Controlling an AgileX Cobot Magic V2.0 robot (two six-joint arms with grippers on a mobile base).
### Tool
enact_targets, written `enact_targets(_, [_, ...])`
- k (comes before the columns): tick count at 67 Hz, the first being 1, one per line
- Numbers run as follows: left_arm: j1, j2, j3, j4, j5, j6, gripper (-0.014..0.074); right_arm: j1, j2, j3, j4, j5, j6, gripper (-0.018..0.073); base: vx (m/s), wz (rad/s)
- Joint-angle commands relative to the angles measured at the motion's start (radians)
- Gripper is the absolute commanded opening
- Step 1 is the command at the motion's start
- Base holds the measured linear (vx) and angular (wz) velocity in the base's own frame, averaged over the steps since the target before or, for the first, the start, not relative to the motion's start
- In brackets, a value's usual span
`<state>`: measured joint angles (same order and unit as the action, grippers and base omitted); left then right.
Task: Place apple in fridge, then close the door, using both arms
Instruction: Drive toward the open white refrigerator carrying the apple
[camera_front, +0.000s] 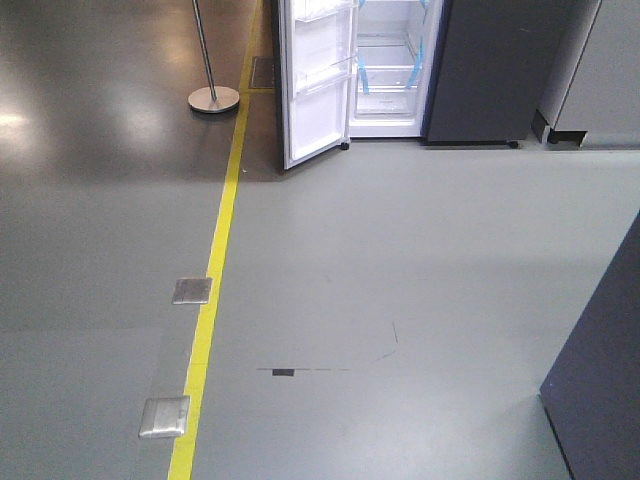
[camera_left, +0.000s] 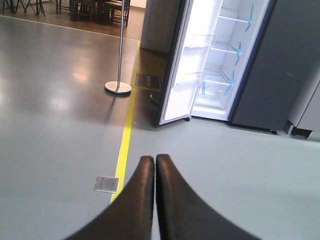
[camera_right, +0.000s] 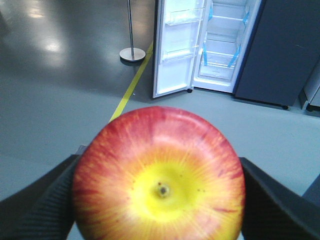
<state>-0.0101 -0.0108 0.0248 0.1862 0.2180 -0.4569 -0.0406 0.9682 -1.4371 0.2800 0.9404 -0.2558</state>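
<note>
Standing at the left of the grey floor is a chrome pole (camera_front: 213, 98) on its round base. Just right of it a yellow line (camera_front: 222, 220) runs along the floor, with two metal floor plates (camera_front: 192, 290) beside it. Next comes the door (camera_front: 315, 90), wide open, its white lining and clear bins facing out. Right of that the fridge (camera_front: 395, 75) shows its white inside, glass shelves and strips of blue tape (camera_front: 364, 82), and a dark grey panel (camera_front: 490, 70) stands just beside it. The left gripper (camera_left: 155, 162) has its two black fingers pressed together with nothing between them, pointing toward the foot of the door. The right gripper (camera_right: 159, 200) clasps the apple (camera_right: 159, 170) between its fingers (camera_right: 45, 205). The apple's yellow end faces the wrist camera, and it is well apart from the fridge.
</note>
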Motion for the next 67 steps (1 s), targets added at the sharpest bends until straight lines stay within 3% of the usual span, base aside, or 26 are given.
enact_targets(1, [0.001, -0.016, -0.019, -0.003, -0.073, -0.003, -0.0007, 0.000, -0.009, -0.029, 0.014, -0.083, -0.005, 0.0204, 0.27, 0.00])
enact_targets(67, [0.001, -0.016, -0.019, -0.003, -0.073, -0.003, -0.0007, 0.000, -0.009, -0.029, 0.014, -0.083, -0.005, 0.0204, 0.28, 0.02])
